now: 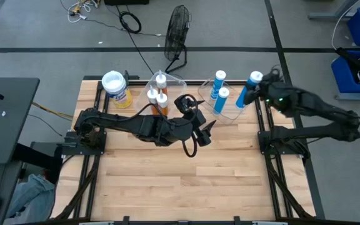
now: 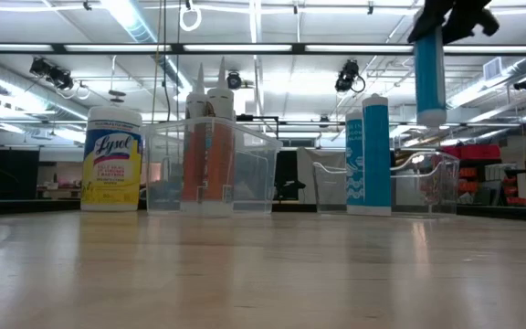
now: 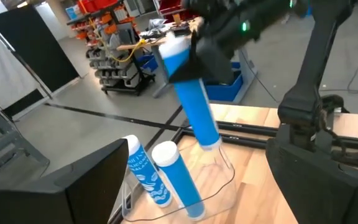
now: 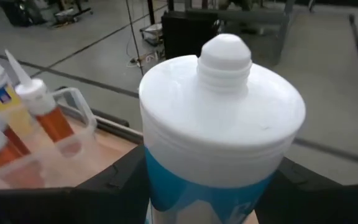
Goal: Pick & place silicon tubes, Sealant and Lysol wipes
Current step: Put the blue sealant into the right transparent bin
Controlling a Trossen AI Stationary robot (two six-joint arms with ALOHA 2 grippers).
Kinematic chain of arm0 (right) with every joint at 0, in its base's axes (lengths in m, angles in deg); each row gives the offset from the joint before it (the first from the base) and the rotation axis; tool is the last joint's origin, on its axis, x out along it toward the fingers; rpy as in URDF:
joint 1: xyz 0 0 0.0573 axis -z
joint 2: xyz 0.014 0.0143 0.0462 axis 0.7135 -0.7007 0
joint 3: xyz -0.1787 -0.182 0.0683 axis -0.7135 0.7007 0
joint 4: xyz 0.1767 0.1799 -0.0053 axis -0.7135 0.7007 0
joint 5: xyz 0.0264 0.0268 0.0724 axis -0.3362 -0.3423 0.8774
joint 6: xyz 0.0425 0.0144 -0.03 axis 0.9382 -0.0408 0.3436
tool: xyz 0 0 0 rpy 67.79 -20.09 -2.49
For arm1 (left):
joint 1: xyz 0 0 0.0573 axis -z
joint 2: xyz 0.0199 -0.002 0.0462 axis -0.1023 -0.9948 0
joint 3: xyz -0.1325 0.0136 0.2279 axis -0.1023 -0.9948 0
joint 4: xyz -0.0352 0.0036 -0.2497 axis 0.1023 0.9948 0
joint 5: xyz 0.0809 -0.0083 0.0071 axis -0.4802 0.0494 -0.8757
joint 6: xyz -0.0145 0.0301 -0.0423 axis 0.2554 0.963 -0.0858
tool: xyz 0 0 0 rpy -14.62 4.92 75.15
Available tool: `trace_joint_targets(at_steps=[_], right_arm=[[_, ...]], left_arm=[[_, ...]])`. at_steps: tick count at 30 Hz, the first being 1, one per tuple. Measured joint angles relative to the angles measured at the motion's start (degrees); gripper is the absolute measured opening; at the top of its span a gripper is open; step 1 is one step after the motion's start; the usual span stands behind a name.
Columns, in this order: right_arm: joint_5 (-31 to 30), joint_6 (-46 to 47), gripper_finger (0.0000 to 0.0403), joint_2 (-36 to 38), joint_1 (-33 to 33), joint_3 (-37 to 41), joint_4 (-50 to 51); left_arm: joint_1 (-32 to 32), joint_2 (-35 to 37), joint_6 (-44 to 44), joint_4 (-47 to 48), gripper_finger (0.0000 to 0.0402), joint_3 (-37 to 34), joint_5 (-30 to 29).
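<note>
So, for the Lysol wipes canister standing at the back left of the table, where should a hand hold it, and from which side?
Probably around the yellow body of the Lysol wipes, just under the wide white lid, with fingers on opposite sides. It stands upright and is stout, so the fingers must open wide. Come from the front or the left; the clear bin of orange tubes stands on its right. The left hand is the nearer one.

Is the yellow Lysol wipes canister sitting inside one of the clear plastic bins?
No, the yellow Lysol wipes canister stands on the wooden table beside the clear plastic bin of orange tubes.
</note>
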Motion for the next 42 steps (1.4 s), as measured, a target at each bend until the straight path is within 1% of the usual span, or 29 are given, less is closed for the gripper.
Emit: trace_joint_targets(at_steps=[3,7,9,13,16,20,25,29,34,39,42], right_arm=[[-1.4,-3.2,0.0209,0.0,-0.4,4.6,-5.4],[-3.8,-3.4,0.0209,0.0,-0.5,10.6,-12.0],[-5.2,-2.9,0.0209,0.0,-0.5,13.0,-12.4],[-7.8,1.4,0.0209,0.0,-0.5,17.0,-13.0],[-8.0,1.5,0.0209,0.1,-0.5,19.6,-16.3],[-8.0,-1.4,0.0209,0.3,-0.2,22.8,-23.0],[-8.1,-1.9,0.0209,0.4,1.9,25.5,-26.0],[-6.6,-3.2,0.0209,1.1,3.9,27.6,-26.7],[0.0,-9.5,0.0209,1.9,6.2,29.0,-30.3],[2.4,-13.5,0.0209,2.0,9.0,29.0,-32.5],[2.6,-14.0,0.0209,2.0,10.6,29.4,-33.3]], left_arm=[[0.1,0.0,-0.1,0.0,0.0385,0.0,0.0],[0.3,0.0,-0.1,0.3,0.0385,0.0,0.0],[0.5,0.0,-0.1,0.3,0.0385,0.0,0.0],[0.8,0.0,-0.1,0.3,0.0385,0.0,0.0],[1.0,0.0,-0.1,0.4,0.0385,0.0,0.0],[1.1,0.0,-0.1,1.4,0.0385,-0.1,0.0],[1.1,0.0,0.0,1.8,0.0385,-0.1,2.6],[1.1,0.0,0.0,2.7,0.0385,-0.1,3.1],[1.1,0.0,0.0,4.3,0.0385,-0.1,3.1],[1.1,-0.1,0.0,4.7,0.0385,-0.1,3.1],[1.1,-0.1,0.0,4.7,0.0385,-0.1,3.1]])
